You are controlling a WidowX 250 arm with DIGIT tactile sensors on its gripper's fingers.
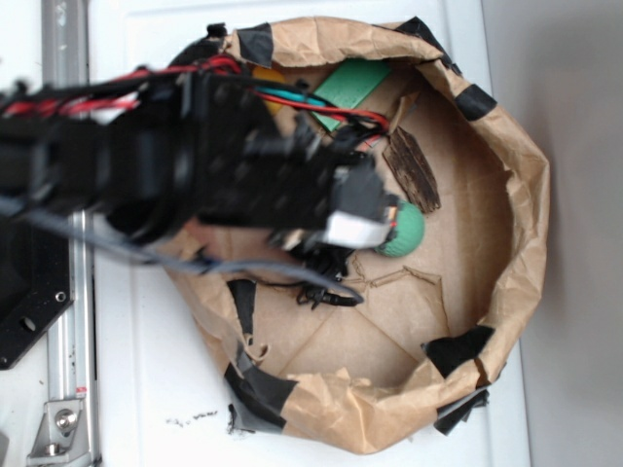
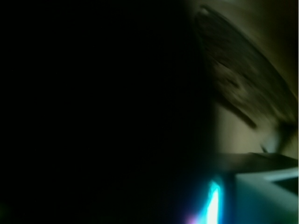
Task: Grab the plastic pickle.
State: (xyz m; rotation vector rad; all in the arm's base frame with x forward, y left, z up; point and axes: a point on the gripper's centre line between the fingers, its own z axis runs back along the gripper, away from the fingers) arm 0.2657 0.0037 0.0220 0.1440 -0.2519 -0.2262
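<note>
Exterior view: the robot arm (image 1: 165, 156) enters from the left edge and reaches over a crumpled brown paper basin (image 1: 516, 175) patched with black tape, which sits on a white table (image 1: 146, 409). The gripper (image 1: 336, 255) hangs low near the centre of the frame, over the basin floor; its fingers are hidden beneath the wrist housing, so whether they are apart or closed cannot be told. The plastic pickle cannot be picked out in either view; if it lies in the basin, the arm covers it. A light green ball (image 1: 404, 232) sits just to the right of the gripper, partly tucked behind it. A flat green block (image 1: 352, 86) lies at upper centre, and a dark brown piece (image 1: 413, 170) lies just above the ball. The wrist view is mostly black, with a blurred brown shape (image 2: 243, 88) at upper right.
</note>
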